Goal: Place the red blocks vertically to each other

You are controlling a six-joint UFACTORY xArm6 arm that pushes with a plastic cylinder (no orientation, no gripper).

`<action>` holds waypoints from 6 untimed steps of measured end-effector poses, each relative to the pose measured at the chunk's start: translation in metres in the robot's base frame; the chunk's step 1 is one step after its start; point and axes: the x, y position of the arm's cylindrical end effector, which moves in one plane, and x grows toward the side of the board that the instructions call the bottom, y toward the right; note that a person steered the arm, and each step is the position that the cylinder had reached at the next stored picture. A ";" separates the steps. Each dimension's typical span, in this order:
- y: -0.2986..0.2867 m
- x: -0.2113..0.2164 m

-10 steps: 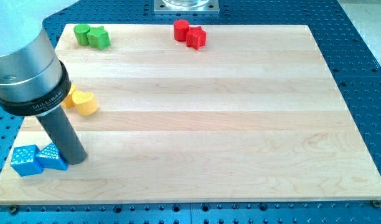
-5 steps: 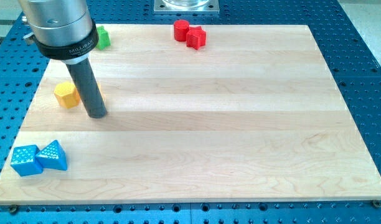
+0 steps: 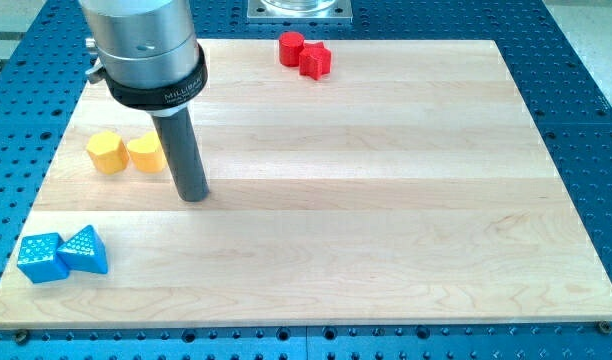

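Now my tip (image 3: 194, 197) has moved right, past both yellow blocks (image 3: 126, 153).

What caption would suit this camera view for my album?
My tip rests just right of two yellow blocks, far from the touching red cylinder and red star at the view's top.

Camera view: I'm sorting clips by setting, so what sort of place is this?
Probably a robotics lab bench. A wooden board lies on a blue perforated metal table, small blocks such as the red pair sit on it, and my tip rests just right of the yellow blocks.
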 end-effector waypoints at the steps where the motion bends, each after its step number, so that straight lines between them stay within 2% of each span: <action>1: 0.018 0.017; 2: 0.046 0.027; 4: 0.047 0.027; 5: 0.115 0.007; 6: 0.238 -0.028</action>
